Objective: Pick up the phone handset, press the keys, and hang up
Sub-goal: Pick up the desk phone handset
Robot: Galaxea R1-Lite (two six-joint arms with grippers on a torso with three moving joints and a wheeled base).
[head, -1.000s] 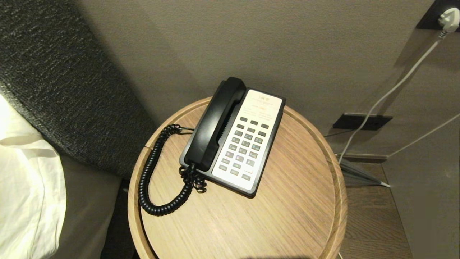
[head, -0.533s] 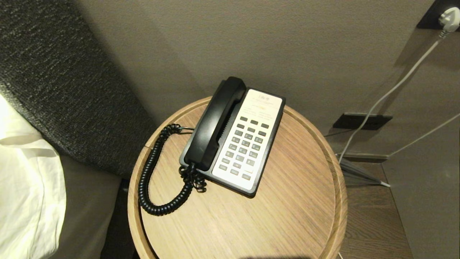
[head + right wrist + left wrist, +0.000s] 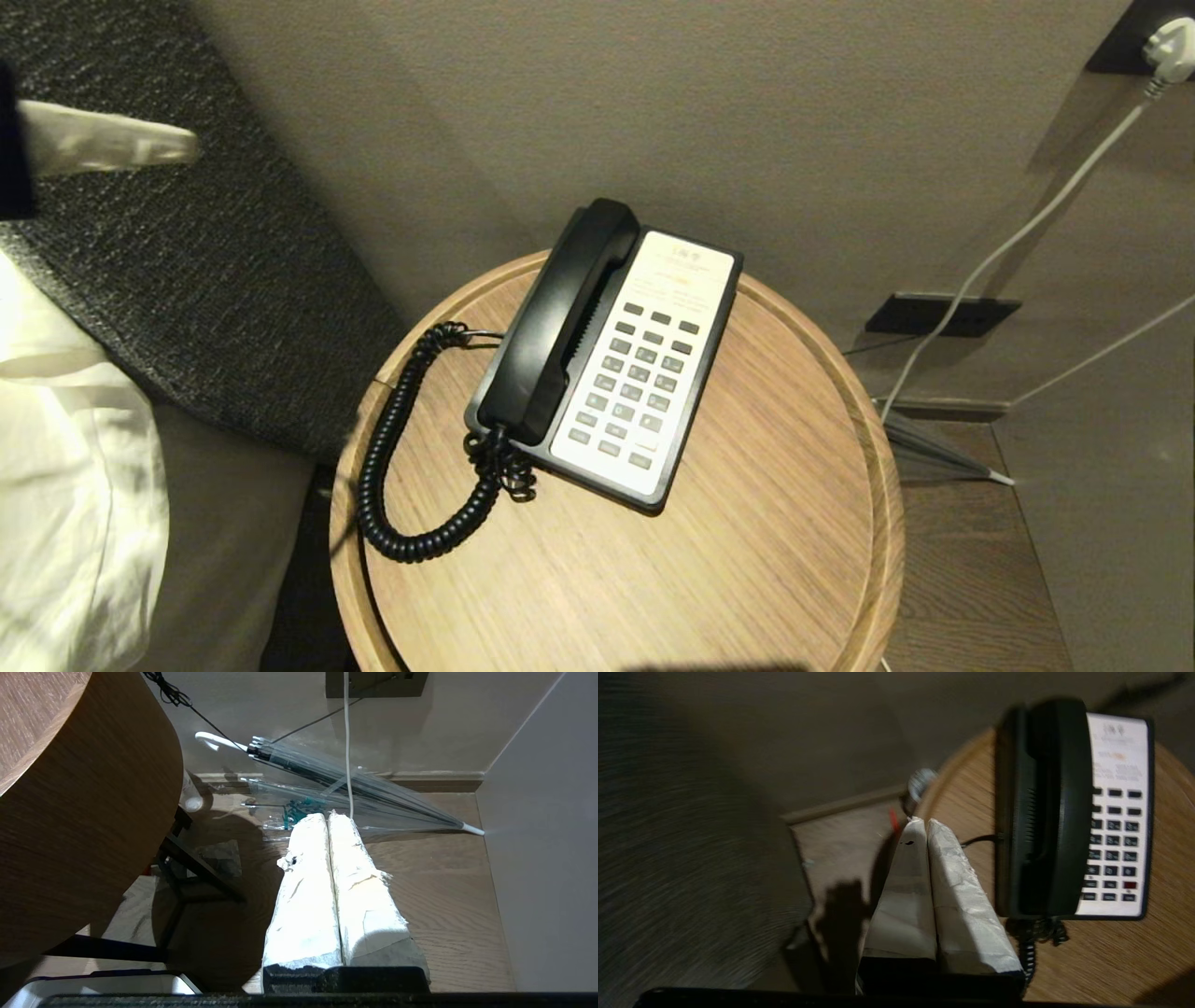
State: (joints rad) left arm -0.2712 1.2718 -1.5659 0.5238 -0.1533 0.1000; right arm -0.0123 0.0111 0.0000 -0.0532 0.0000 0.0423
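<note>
Head view: phone handset (image 3: 558,322) sits in its cradle on the phone base (image 3: 644,373), round wooden worktop (image 3: 747,560). Left claw (image 3: 187,147) at far left over the headboard. Left wrist view: tips pressed together, empty (well short of handset). Right wrist view: right claw (image 3: 328,817) pressed together above the floor, umbrella (image 3: 345,784) beyond.

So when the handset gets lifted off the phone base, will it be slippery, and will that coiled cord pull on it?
The phone handset looks like glossy, rounded plastic, so it may slide in a grip. It is probably rigid and light. Its coiled cord lies slack in a loop on the round table, so it should stretch, though it may tug the phone base.
</note>
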